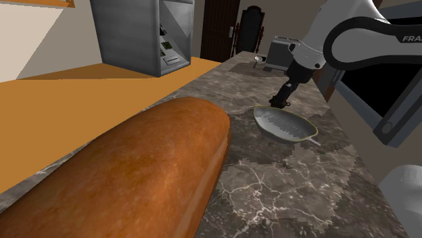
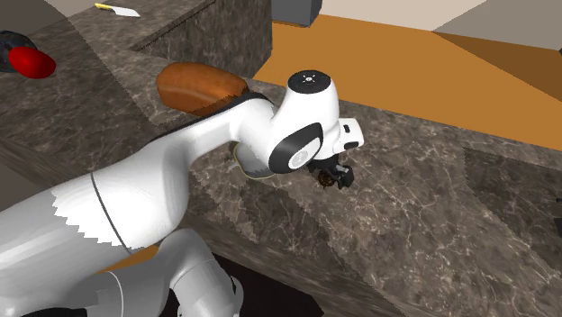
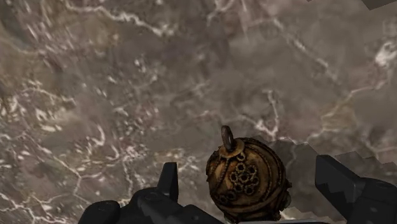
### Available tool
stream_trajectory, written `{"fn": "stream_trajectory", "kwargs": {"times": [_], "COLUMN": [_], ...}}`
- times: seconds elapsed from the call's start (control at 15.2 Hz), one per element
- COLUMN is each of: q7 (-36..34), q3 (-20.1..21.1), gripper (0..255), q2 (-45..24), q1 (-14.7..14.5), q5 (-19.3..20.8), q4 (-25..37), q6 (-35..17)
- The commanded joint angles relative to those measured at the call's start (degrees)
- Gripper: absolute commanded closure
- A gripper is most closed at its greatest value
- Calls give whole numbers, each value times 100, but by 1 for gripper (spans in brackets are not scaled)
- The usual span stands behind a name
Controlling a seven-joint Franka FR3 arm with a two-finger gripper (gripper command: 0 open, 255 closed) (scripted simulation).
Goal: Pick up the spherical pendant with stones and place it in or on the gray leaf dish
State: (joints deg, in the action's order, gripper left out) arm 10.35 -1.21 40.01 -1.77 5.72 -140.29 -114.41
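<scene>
Wrist view: the black gripper (image 3: pixel 249 183) stood open astride the brown spherical pendant (image 3: pixel 248 179) on the marble counter (image 3: pixel 127 95), fingers clear of it. Closing squarely across its middle looked wisest, with the gray leaf dish (image 1: pixel 284 124) lying just beyond.
</scene>
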Motion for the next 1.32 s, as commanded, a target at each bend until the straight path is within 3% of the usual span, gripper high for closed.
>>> {"fn": "stream_trajectory", "kwargs": {"times": [0.0,0.13,0.2,0.79,1.25], "q7": [-1,-1,-1,-1,40], "q3": [0,0,0,0,11], "gripper": [0,0,255,255,255], "q2": [-2,-2,-2,-2,-55], "q1": [0,0,0,0,-7], "q5": [0,0,0,0,-25], "q4": [-4,-3,-3,-4,570], "q6": [-7,-5,-5,-7,514]}}
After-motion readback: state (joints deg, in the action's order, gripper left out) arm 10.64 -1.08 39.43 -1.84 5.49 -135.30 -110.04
